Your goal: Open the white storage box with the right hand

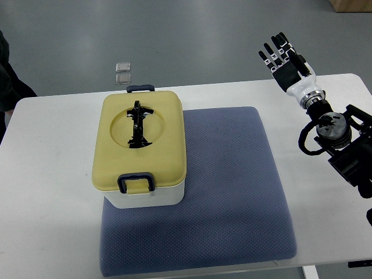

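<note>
The white storage box [145, 195] with a pale yellow lid [139, 139] stands on the left part of a blue-grey mat [232, 192]. The lid is closed, with a black folded handle [138, 124] in its round recess and dark blue latches at the near side [136, 183] and far side [141, 88]. My right hand [283, 55] is raised at the far right, well away from the box, fingers spread and holding nothing. The left arm is out of view.
The mat lies on a white table [46, 174]. Two small clear squares [122, 72] lie on the grey floor beyond the table's far edge. A dark shape [9, 75] shows at the left edge.
</note>
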